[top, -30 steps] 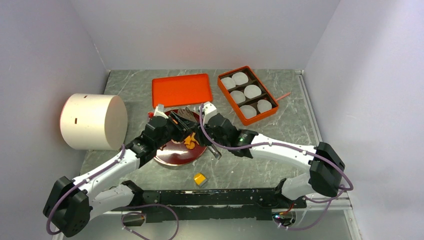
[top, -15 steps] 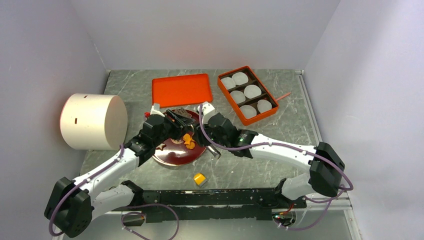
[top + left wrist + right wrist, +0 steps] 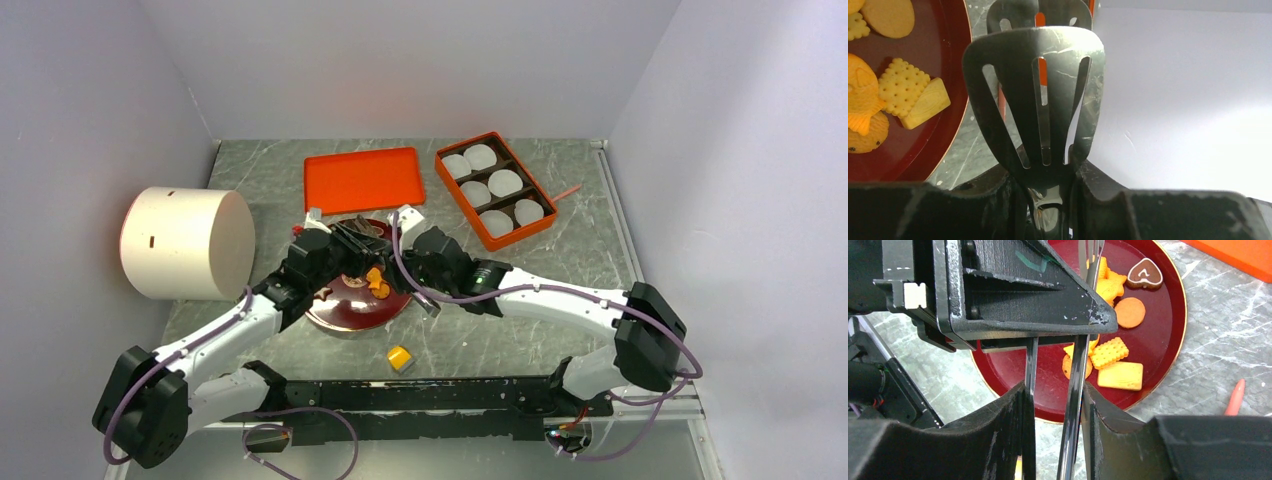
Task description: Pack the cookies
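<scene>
**Cookies on plate, both grippers on the tongs**

The cookies (image 3: pixel 375 282) lie on the red plate (image 3: pixel 350 322), spread around its middle. The left gripper (image 3: pixel 1045 175) is clamped on slotted tongs (image 3: pixel 1038 95) by the plate's 12 o'clock rim. The right gripper (image 3: pixel 1053 405) squeezes the same tongs (image 3: pixel 1075 380), which reach toward the cookies. The box (image 3: pixel 467 143) sits at 1 o'clock.

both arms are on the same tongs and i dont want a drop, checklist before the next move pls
1. Right gripper shut on the tongs: ok.
2. Left gripper firm on the tongs: cannot tell; its fingers flank the neck.
3. Slotted head over the red plate: not ok; it hangs beside the rim.
4. Cookies lying on the plate: ok.
5. Orange box open, white liners empty: ok.
</scene>
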